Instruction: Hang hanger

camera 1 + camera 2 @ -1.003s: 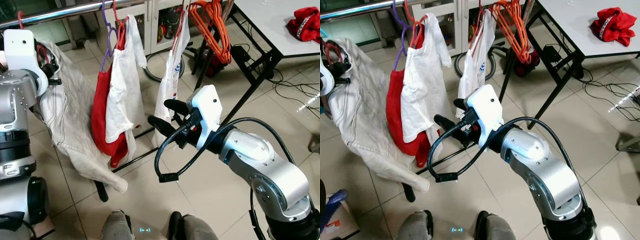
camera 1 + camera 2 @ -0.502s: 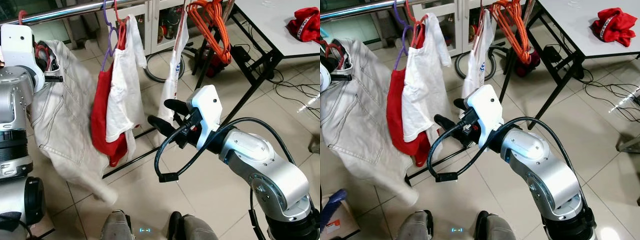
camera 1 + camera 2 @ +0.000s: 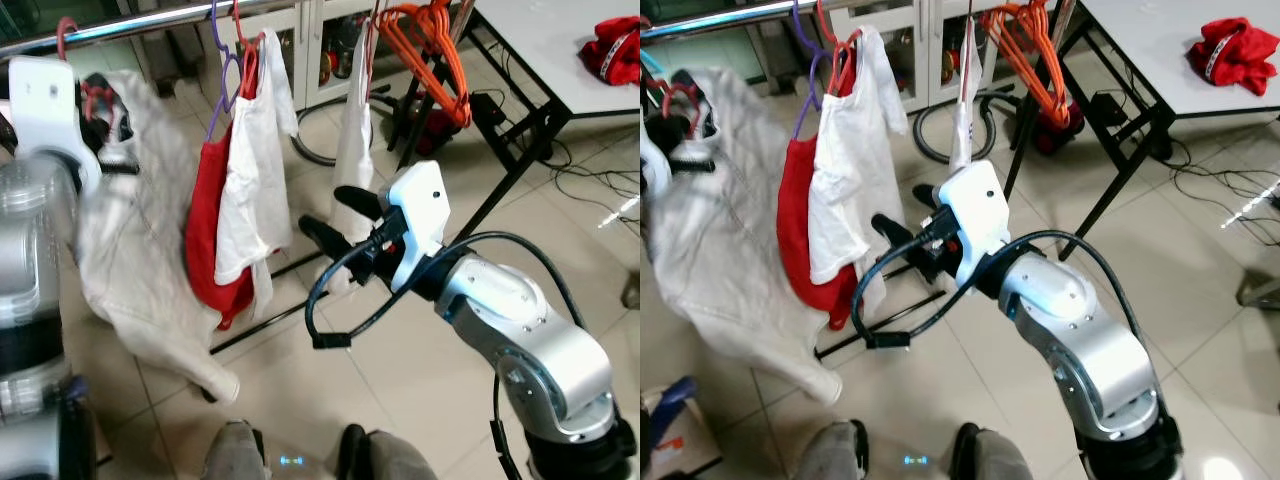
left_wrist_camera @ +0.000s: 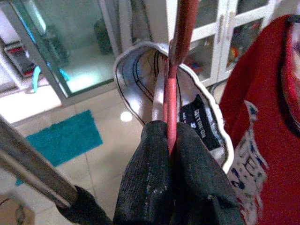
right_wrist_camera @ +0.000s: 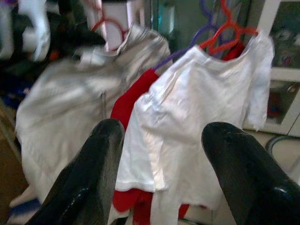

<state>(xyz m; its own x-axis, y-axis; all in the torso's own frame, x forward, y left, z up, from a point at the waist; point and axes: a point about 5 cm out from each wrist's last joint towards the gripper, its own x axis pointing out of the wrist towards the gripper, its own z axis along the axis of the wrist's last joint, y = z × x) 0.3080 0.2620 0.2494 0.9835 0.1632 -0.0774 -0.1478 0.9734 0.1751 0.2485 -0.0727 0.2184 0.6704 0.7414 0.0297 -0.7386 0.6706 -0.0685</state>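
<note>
Up at the far left, the left claw (image 4: pixel 171 187) is clenched on the red hanger (image 4: pixel 177 75), its two dark fingers pressed together around the thin red shaft. That hanger carries a pale cream jacket (image 3: pixel 140 260), whose collar and black label show just past the fingertips in the left wrist view. From the head views the hanger's red hook (image 3: pixel 66 30) rises beside the silver rail (image 3: pixel 150 20), but the left arm's white housing covers the grip, and motion blur smears the jacket, so I cannot tell whether the hook sits over the rail or only next to it. The jacket's lower hem hangs in the air above the tiled floor (image 3: pixel 400 380).

Further along the rail hang a red garment (image 3: pixel 205 230) and a white T-shirt (image 3: pixel 255 180), touching each other, on purple and red hangers. Beyond them a narrow white garment (image 3: pixel 352 150) hangs edge-on, and a bunch of orange hangers (image 3: pixel 430 50) dangles near the rack's end.

The right claw (image 5: pixel 161 173) is released, fingers spread wide, held in the air in front of the T-shirt and touching nothing. A red cloth (image 3: pixel 1230 50) lies near the far right corner of the white table (image 3: pixel 1140 50), cut off by the frame edge.
</note>
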